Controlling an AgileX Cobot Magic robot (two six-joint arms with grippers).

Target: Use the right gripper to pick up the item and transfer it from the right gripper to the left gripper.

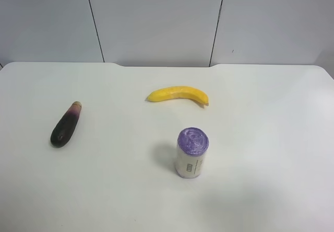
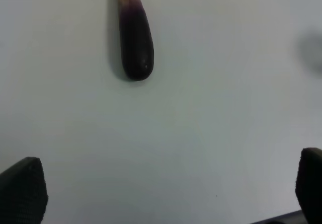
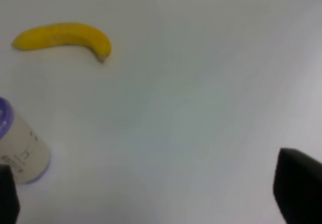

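The eggplant [image 1: 66, 125] lies on the white table [image 1: 271, 138] at the exterior high view's left, dark purple with a pinkish, tan stem end pointing away. It also shows in the left wrist view [image 2: 135, 35], well ahead of the left gripper [image 2: 171, 194]. That gripper's fingertips [image 2: 22, 194] stand wide apart with nothing between them. The right gripper [image 3: 156, 191] is open too, with only its two dark fingertips [image 3: 297, 189] showing; it holds nothing and the eggplant is out of its view. Neither arm shows in the exterior high view.
A yellow banana [image 1: 178, 94] lies near the table's middle, also in the right wrist view [image 3: 63, 38]. A white cylinder with a purple lid [image 1: 191, 153] stands nearer the front, also in the right wrist view [image 3: 20, 151]. A grey panelled wall [image 1: 156, 18] is behind the table.
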